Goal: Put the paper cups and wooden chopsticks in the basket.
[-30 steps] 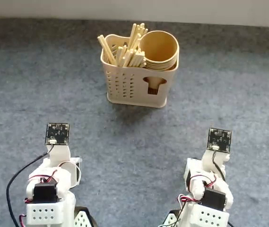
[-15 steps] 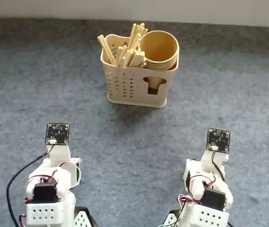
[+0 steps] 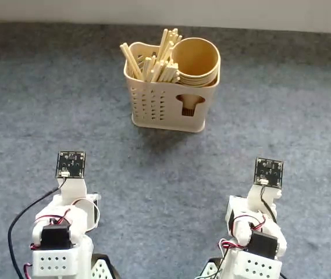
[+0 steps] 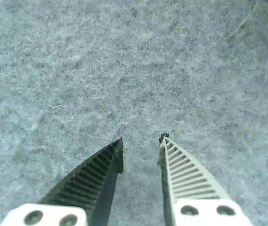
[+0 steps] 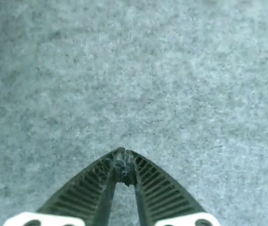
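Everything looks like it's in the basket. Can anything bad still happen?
Probably not much, but there are a few small risks. The wooden chopsticks stick up well above the rim of the basket and lean outward, so an arm sweeping over could knock some out or tip it. The paper cups also rise above the rim, so a bump might dislodge them. The left gripper is open and might snag something if that arm swings.

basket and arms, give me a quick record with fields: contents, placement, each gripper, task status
basket: cream, slotted, upright on the grey mat
paper cups: nested inside the basket
wooden chopsticks: standing in the basket beside the cups
left gripper: open, empty, above bare mat
right gripper: shut, empty, above bare mat
task status: both item kinds in the basket
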